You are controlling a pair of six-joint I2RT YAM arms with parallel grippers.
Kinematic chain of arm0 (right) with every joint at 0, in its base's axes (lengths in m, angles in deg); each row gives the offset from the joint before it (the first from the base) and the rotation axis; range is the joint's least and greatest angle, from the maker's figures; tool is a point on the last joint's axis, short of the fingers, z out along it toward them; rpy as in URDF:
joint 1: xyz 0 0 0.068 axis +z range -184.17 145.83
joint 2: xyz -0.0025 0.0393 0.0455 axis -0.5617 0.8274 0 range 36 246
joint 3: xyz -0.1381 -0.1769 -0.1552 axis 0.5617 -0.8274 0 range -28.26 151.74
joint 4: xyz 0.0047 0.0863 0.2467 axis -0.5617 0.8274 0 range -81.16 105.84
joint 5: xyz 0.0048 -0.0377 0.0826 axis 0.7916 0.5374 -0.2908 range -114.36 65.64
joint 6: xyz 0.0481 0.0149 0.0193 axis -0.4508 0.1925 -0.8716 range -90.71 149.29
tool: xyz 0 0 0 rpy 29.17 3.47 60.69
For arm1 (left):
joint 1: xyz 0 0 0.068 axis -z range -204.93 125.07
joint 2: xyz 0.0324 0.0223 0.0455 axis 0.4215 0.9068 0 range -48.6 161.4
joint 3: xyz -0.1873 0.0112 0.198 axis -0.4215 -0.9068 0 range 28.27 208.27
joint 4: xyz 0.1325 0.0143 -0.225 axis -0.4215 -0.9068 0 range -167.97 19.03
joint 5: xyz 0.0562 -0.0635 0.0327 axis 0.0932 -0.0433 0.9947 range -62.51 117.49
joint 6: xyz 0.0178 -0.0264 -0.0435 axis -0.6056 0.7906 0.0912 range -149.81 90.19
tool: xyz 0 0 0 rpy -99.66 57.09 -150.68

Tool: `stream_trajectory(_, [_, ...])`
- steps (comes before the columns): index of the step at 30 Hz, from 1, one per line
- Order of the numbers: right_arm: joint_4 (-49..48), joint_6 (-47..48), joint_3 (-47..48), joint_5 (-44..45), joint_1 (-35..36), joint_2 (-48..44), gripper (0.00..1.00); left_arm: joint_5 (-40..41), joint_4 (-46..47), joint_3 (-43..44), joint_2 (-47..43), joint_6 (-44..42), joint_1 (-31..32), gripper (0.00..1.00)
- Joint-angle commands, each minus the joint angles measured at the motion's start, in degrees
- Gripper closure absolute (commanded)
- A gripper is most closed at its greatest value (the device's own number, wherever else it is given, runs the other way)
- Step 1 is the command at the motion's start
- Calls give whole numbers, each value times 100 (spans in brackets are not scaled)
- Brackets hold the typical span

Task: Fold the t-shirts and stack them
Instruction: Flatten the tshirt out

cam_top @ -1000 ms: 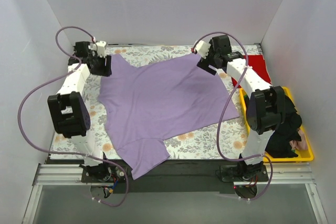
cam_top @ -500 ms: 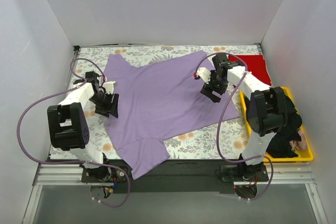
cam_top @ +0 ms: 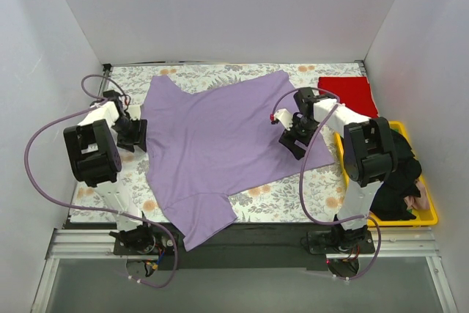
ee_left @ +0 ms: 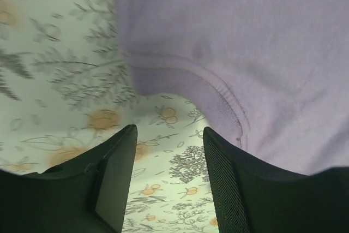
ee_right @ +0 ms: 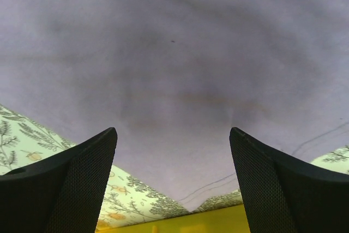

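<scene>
The lavender-purple t-shirt (cam_top: 220, 144) lies spread flat on the floral cloth, one sleeve hanging over the near edge. The red t-shirt (cam_top: 346, 93) lies folded at the far right. My left gripper (cam_top: 132, 134) is open and low at the shirt's left edge; in the left wrist view (ee_left: 169, 156) the hemmed edge (ee_left: 218, 91) lies just ahead of its fingers. My right gripper (cam_top: 293, 137) is open and low over the shirt's right part; in the right wrist view (ee_right: 172, 156) purple cloth (ee_right: 174, 53) fills the space ahead.
The grey-and-orange floral cloth (cam_top: 293, 192) covers the table. A yellow tray (cam_top: 431, 218) with dark cloth stands at the right, next to the right arm. White walls enclose the table on three sides.
Both arms have come back from the far edge toward the middle. The left gripper moved to the shirt's left edge, the right one over its right part. The shirt lies still.
</scene>
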Motion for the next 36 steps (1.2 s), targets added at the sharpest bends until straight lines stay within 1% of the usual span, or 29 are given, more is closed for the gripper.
stream_trajectory(1, [151, -225, 79, -284, 25, -397, 10, -276, 176, 578, -230, -123, -75, 50])
stream_trajectory(3, [186, -260, 360, -389, -1, -485, 10, -602, 124, 1007, -336, 35, 4, 53])
stream_trajectory(6, [274, -392, 826, -539, -80, -433, 10, -917, 150, 1334, -389, 307, 179, 59])
stream_trajectory(8, [397, -393, 993, -443, -89, -293, 12, -928, 281, 1458, -276, 526, 285, 61])
stream_trajectory(9, [441, -392, 1107, -390, -80, -257, 12, -945, 264, 1510, -162, 693, 347, 66])
stream_trajectory(13, [599, -287, 1161, -170, -150, -177, 14, -727, 159, 1634, 366, 931, 374, 72])
stream_trajectory(16, [626, -199, 1065, -82, -185, -221, 16, -551, 290, 1564, 595, 993, 374, 73])
stream_trajectory(19, [661, -173, 977, -29, -194, -239, 17, -453, 308, 1668, 867, 1019, 382, 74])
stream_trajectory(24, [687, -164, 932, -12, -203, -195, 17, 56, 396, 2098, 1517, 844, 383, 76])
stream_trajectory(26, [696, -173, 932, -47, -221, -204, 17, 249, 379, 2370, 1973, 756, 382, 77])
stream_trajectory(27, [696, -164, 941, -47, -229, -195, 17, 363, 335, 2824, 2149, 738, 374, 77])
stream_trajectory(28, [705, -190, 950, -56, -238, -186, 17, 408, 300, 3107, 2577, 721, 348, 77])
stream_trajectory(30, [713, -199, 968, -73, -247, -151, 17, 556, 45, 3905, 3080, 633, 339, 78])
stream_trajectory(31, [722, -208, 976, -82, -247, -142, 17, 610, -43, 4798, 3343, 615, 339, 78])
stream_trajectory(32, [722, -234, 985, -117, -247, -116, 17, 663, -261, 5416, 3920, 598, 339, 78])
stream_trajectory(33, [722, -234, 1003, -161, -247, -107, 17, 768, -359, 5970, 4205, 545, 356, 78])
stream_trajectory(34, [722, -243, 1020, -213, -247, -81, 17, 847, -412, 6993, 4468, 484, 391, 78])
stream_trajectory(35, [705, -278, 1055, -318, -230, 6, 18, 900, -273, 7221, 4758, 388, 426, 77])
stream_trajectory(36, [713, -374, 1143, -354, -230, 68, 19, 1031, 24, 7163, 4709, 178, 513, 77])
